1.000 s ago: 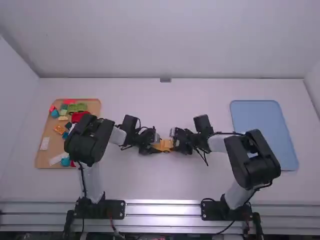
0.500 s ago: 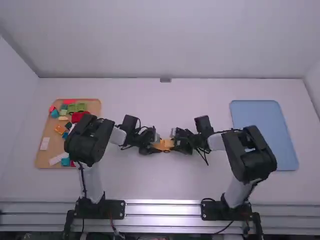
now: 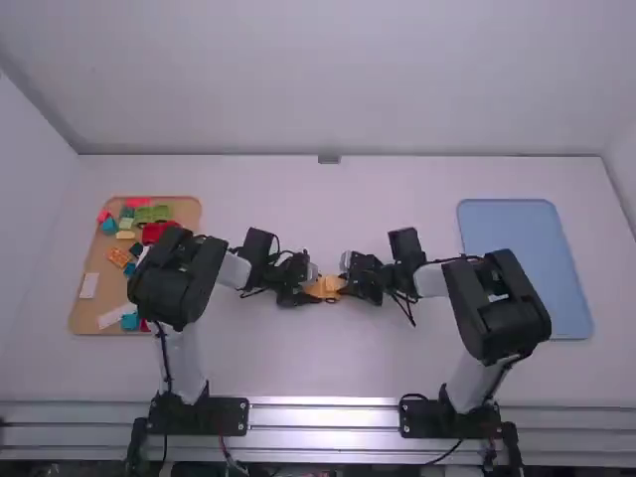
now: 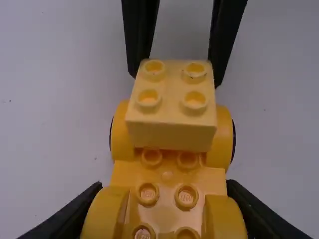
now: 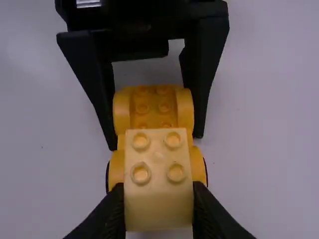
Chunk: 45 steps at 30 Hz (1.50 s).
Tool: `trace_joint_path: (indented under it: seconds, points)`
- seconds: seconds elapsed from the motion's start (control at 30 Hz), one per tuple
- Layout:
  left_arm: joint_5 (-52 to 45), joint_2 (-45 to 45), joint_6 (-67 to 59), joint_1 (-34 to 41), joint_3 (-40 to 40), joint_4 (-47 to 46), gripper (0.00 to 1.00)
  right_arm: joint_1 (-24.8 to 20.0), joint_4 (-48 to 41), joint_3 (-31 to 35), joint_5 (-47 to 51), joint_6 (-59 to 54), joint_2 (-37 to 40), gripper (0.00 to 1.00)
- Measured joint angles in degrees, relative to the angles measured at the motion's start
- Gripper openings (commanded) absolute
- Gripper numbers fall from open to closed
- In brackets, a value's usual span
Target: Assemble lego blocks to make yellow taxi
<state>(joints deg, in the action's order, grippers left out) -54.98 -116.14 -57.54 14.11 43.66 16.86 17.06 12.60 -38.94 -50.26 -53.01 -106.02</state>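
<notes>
Over the table's middle, my left gripper [image 3: 300, 292] and right gripper [image 3: 358, 278] face each other at the orange-yellow car base [image 3: 320, 287]. In the left wrist view the car base [image 4: 167, 181] has studs and dark wheels, with the left gripper [image 4: 164, 209] shut on its rounded near end. The pale yellow block [image 4: 171, 107] rests over the base's other end. The right wrist view shows the right gripper [image 5: 158, 206] shut on that pale yellow block [image 5: 158, 154], studs upward. Whether the block is fully pressed down I cannot tell.
A tan tray [image 3: 82, 303] at the left holds several coloured blocks, including green, red, orange and blue ones, partly covered by the left arm. A blue tray [image 3: 527, 258] lies at the right, beyond the right arm's elbow.
The right arm's elbow has shifted slightly left and away from the camera, while its gripper has moved very little at the car. The left arm has kept still.
</notes>
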Motion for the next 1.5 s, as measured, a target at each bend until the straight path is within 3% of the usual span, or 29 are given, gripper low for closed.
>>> trace_joint_path:
  seconds: [0.3, 0.8, 0.83, 0.9, 0.97, 1.0, 1.13, 1.2, 1.27, 1.3, 1.33, 1.37, 1.5]
  points:
    - [0.15, 0.00, -0.20, -0.02, 0.00, 0.17, 0.37, 4.61, 0.35, -1.25, 3.96, 2.19, 0.00, 0.23]
    - [0.20, 0.00, -0.15, 0.00, 0.00, 0.11, 0.37, 2.75, -2.08, -1.62, 5.42, 2.47, 0.00, 0.29]
    - [0.17, 0.00, -0.15, 0.00, 0.02, 0.11, 0.37, 2.75, -2.10, -1.62, 5.42, 2.43, 0.00, 0.32]
    - [0.20, 0.00, -0.22, 0.00, 0.02, 0.11, 0.37, 2.71, -2.19, -1.62, 5.53, 2.14, 0.02, 0.56]
    - [0.20, 0.00, -0.28, 0.00, 0.02, 0.13, 0.38, 2.36, -2.45, -1.60, 6.21, 2.27, 0.02, 0.63]
    - [0.20, 0.00, -0.15, 0.00, 0.02, 0.13, 0.38, 2.12, -2.38, -1.60, 6.51, 2.21, 0.02, 0.72]
    - [0.17, 0.00, -0.02, 0.00, 0.02, 0.13, 0.37, 1.95, -2.45, -1.68, 5.01, 2.01, 0.02, 0.73]
    - [0.17, 0.00, 0.11, 0.00, 0.02, 0.13, 0.38, 1.77, -2.58, -2.27, 2.84, 1.99, 0.07, 0.68]
    - [0.17, 0.00, 0.13, 0.00, 0.02, 0.15, 0.37, 1.55, -2.62, -2.93, 1.27, 2.01, 0.44, 0.49]
    - [0.17, 0.00, 0.13, -0.02, 0.02, 0.15, 0.38, 1.42, -2.75, -3.26, 0.70, 2.01, 0.79, 0.30]
    - [0.17, 0.00, 0.13, 0.00, 0.00, 0.15, 0.37, 1.25, -2.62, -3.69, -0.13, 1.68, 1.42, 0.05]
    - [0.17, 0.00, 0.13, 0.00, 0.00, 0.13, 0.37, 1.18, -2.56, -3.82, -0.37, 1.62, 1.64, 0.00]
    - [0.17, 0.00, 0.15, 0.00, 0.00, 0.15, 0.36, 1.20, -3.15, -4.55, -1.20, 1.14, 2.45, 0.00]
